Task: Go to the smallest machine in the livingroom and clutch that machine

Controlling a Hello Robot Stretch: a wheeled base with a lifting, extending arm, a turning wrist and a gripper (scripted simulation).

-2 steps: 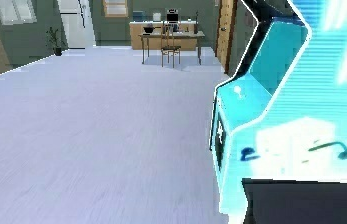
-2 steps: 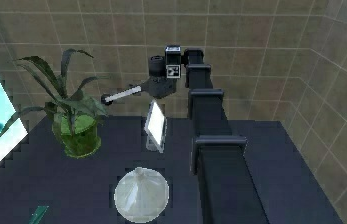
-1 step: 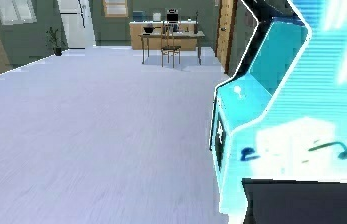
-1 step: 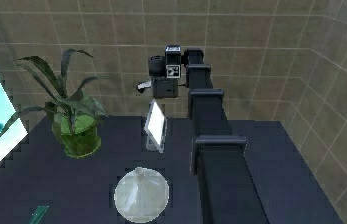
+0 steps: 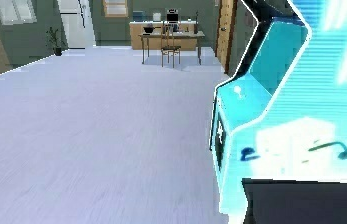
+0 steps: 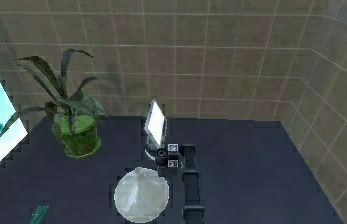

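Spreading across the forward view, a pale floor (image 5: 91, 130) meets a cyan arcade cabinet (image 5: 281, 90) at the right. In the arm side view a dark surface (image 6: 261, 165) bears a potted plant (image 6: 73, 112), a pale round object (image 6: 141, 196) and the small machine (image 6: 157, 122), its white panel tilted. The gripper (image 6: 153, 150) sits right at the machine, and I cannot tell whether it holds anything.

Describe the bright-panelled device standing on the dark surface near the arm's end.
The device is a bright white rectangular panel with a thin dark edge, tilted on a pale rounded foot. It stands on the dark surface, right of the potted plant. The gripper is at its foot; contact cannot be told.
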